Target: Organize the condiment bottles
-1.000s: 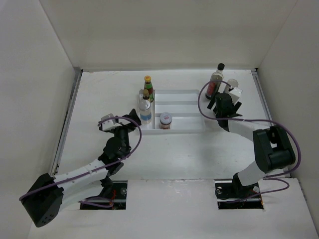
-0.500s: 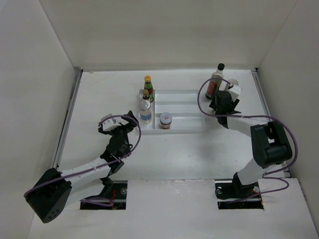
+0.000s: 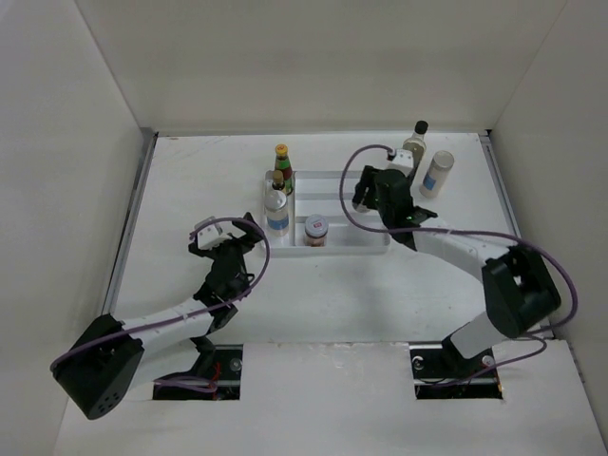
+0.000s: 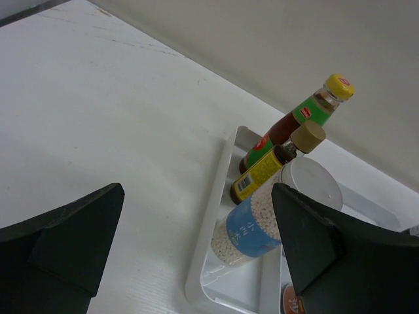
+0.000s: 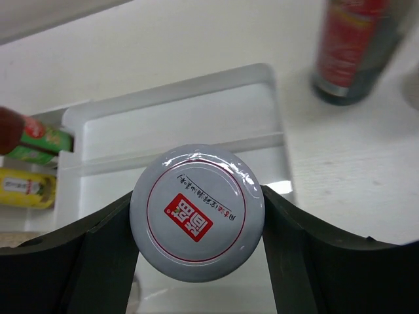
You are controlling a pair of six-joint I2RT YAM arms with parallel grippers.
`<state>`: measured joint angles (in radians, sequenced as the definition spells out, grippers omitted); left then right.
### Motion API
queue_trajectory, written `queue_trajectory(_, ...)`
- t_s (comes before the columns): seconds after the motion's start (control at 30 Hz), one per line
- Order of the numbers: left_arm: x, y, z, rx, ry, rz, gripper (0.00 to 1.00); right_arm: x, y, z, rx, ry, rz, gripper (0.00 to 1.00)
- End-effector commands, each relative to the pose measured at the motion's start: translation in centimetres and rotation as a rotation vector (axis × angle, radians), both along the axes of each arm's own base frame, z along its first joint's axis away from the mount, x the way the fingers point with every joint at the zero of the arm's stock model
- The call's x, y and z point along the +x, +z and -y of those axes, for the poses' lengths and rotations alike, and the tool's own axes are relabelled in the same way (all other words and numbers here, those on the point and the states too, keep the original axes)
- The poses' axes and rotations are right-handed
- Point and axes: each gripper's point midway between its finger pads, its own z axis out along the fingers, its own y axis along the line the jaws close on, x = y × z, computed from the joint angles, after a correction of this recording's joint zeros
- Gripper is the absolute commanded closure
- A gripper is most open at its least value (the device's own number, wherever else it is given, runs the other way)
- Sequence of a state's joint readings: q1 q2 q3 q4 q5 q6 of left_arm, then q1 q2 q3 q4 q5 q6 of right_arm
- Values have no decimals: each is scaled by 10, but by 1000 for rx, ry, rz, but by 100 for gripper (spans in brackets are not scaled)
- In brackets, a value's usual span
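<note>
Short jar (image 5: 197,196), white lid with red mark, held by the right gripper (image 5: 198,221) over the right part of the white divided tray (image 5: 171,118).
Likely glass: rigid, light, smooth-sided and breakable. It is best gripped across the body. The jaws are part-closed on both flanks with the lid centred between them. The jaws of the left gripper (image 4: 196,209) are wide and empty, just beside the tray's left end.

- Robotics lab test cell, judging by the rig.
- Boxed in on three sides by plain white panel walls (image 3: 66,142) around a flat white tabletop (image 3: 190,180).
- Fitted with two black-and-white jointed robot arms, left (image 3: 161,323) and right (image 3: 451,249), bolted at the near edge, trailing purple cables (image 3: 342,199).
</note>
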<state>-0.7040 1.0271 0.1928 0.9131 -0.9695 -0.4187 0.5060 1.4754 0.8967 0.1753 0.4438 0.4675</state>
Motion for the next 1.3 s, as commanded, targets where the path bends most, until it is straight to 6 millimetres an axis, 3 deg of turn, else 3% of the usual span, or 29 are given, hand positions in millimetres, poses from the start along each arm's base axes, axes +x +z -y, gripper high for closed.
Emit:
queue_trajectory(0.0,3,12,-6,-38,25,43,0,33,71,-79,150,184,177,52)
queue_trajectory(0.13,7,11,2,-26,-5,36,0,48,68,-129,158,273,169,52)
queue_trajectory(0.27,8,12,12,-14,-40,30,0,60,56,-152,127,312,151,52)
queue_trajectory(0.43,6,11,10,-12,-37,30,0,70,36,-171,104,337,100,52)
queue_trajectory(0.77,3,13,12,-38,-58,46,0,69,8,-152,-11,246,80,49)
queue_trajectory(0.9,6,13,15,-38,-64,43,0,64,0,-154,-38,247,66,37)
queue_trajectory(1.07,3,21,6,-60,-41,70,0,57,-19,-159,-51,265,17,29)
queue_trajectory(1.27,8,23,4,-64,-23,71,0,53,5,-151,11,228,32,19)
